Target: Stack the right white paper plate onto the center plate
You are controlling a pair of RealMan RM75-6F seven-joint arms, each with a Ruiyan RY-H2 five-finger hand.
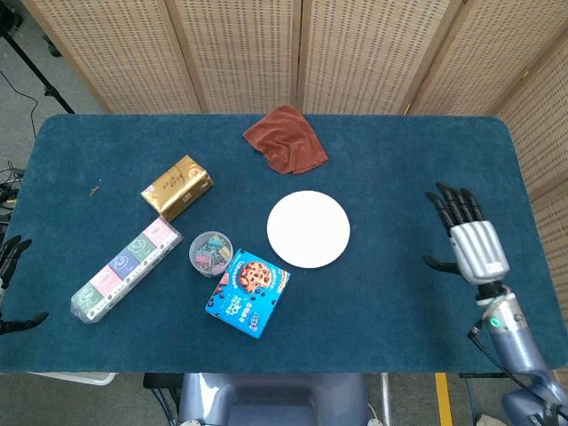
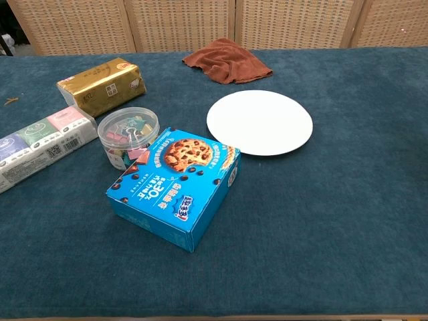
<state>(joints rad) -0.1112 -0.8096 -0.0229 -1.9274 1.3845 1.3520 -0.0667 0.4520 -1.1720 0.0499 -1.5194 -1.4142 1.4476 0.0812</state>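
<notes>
A single white paper plate (image 1: 308, 229) lies flat on the blue table (image 1: 417, 169), just right of centre; the chest view shows the same plate (image 2: 259, 122). No second plate appears beside it in either view. My right hand (image 1: 470, 238) hovers over the table's right side, well clear of the plate, fingers spread and holding nothing. Only the dark fingertips of my left hand (image 1: 11, 253) show at the far left edge of the head view, apart and empty. The chest view shows neither hand.
A rust-brown cloth (image 1: 286, 138) lies behind the plate. Left of it are a blue cookie box (image 1: 249, 292), a clear tub of clips (image 1: 210, 252), a gold packet (image 1: 177, 186) and a long tissue pack (image 1: 124, 270).
</notes>
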